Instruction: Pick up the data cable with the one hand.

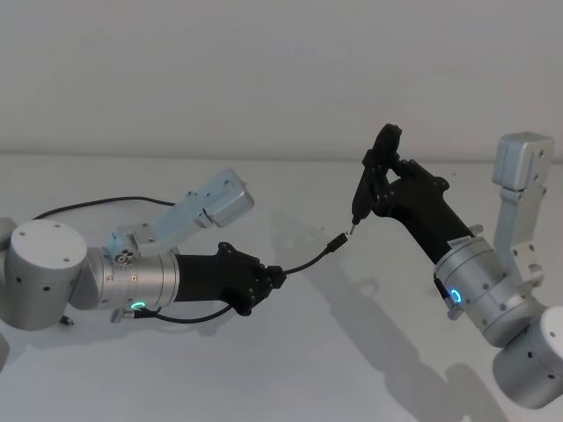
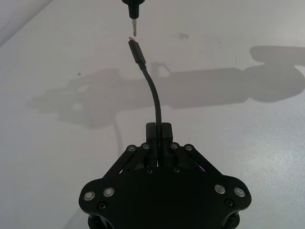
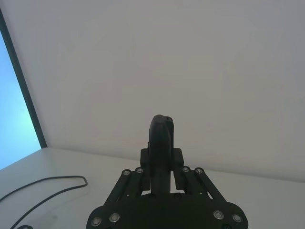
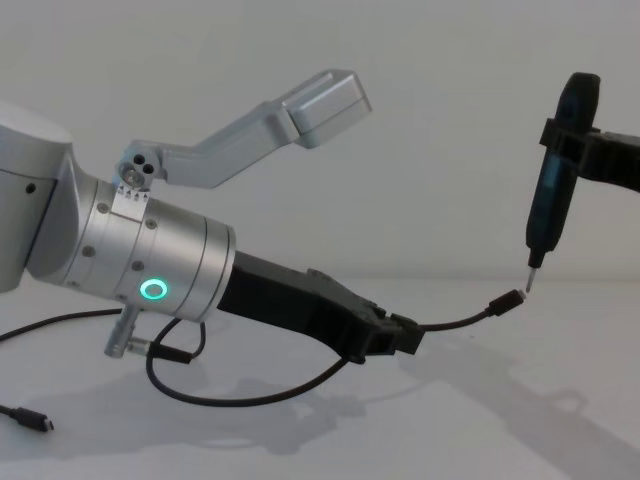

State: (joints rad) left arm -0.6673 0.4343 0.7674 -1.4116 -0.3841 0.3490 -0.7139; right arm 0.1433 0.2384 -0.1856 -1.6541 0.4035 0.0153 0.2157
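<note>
Chest view: thin black data cable (image 4: pixel 455 322), seemingly silvery-tipped plug, in left gripper (image 4: pixel 405 340).

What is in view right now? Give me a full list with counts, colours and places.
data cable: one, black, held off the table, plug close under the tool tip; rest trails back on the table
pen-shaped tool: one, black with metal point, upright, tip down
table: one, white, under both arms
left gripper: one, black, shut on the data cable
right gripper: one, black, shut on the pen-shaped tool, raised at the right
</note>
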